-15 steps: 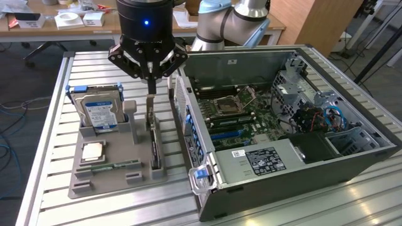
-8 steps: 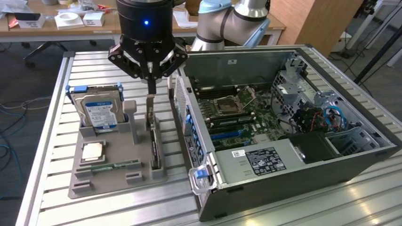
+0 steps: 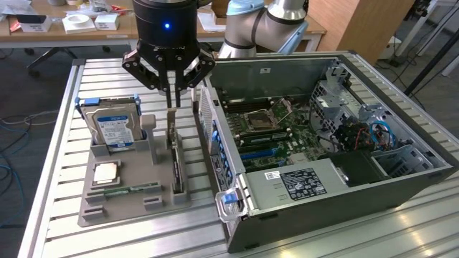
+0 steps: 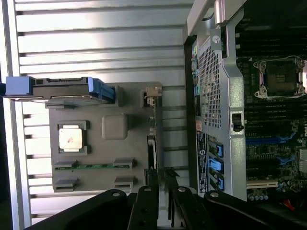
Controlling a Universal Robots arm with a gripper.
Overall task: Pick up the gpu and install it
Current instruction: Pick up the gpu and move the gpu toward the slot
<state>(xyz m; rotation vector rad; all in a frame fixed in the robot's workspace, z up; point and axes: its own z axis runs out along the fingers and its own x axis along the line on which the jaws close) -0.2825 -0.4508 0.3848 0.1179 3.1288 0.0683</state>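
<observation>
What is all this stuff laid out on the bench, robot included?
gpu: one, black, standing on edge in the holder tray
hard drive: one, silver with a blue-white label, upright in the tray
processor chip: one, silver, flat in the tray
memory stick: one, green, standing on edge in the tray
holder tray: one, grey, at the exterior view's left of the case
computer case: one, dark grey, open, on the table
table: one, silver, slatted
gripper: one, black, right over the gpu's far end
arm: one, silver, behind the case
</observation>
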